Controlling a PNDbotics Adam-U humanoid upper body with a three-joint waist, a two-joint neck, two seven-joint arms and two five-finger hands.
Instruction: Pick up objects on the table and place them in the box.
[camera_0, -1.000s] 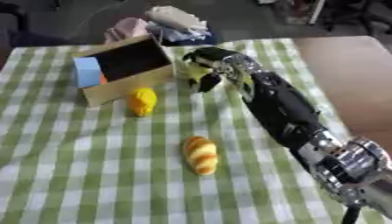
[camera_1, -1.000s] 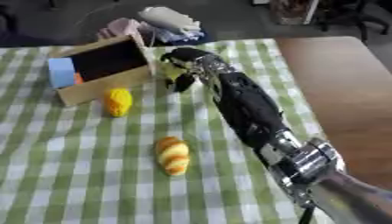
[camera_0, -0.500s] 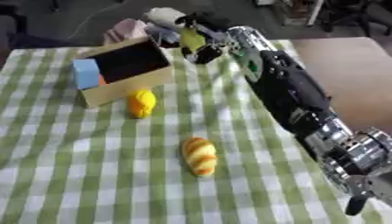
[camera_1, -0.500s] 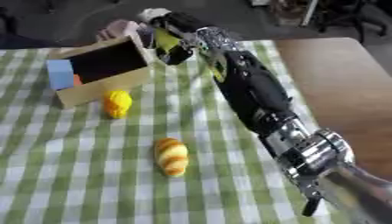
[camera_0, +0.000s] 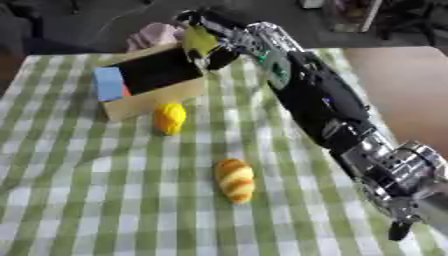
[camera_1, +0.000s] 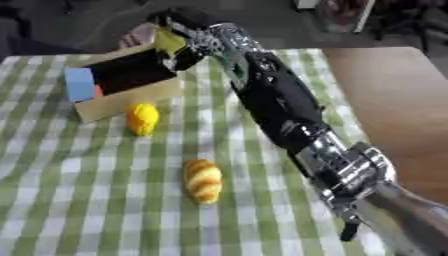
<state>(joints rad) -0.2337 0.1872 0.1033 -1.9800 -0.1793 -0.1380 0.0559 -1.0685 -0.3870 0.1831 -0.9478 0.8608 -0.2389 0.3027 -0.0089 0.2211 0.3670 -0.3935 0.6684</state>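
Observation:
My right hand (camera_0: 213, 39) reaches over the far right corner of the cardboard box (camera_0: 150, 95), its fingers curled round a yellow-green object (camera_0: 199, 41) held above the box's dark opening. A yellow lemon-like object (camera_0: 170, 118) lies on the checked cloth just in front of the box. A croissant-shaped bread (camera_0: 234, 180) lies nearer to me in the middle of the table. A blue block (camera_0: 109, 83) shows at the box's left end. My left hand is out of sight.
The green and white checked cloth (camera_0: 79, 190) covers the table. A bare wooden tabletop (camera_0: 398, 85) lies to the right. A pink cloth bundle (camera_0: 153, 35) sits behind the box.
My right hand has lifted the yellow-green object from the cloth beside the box and carried it up and left, over the box's far right corner.

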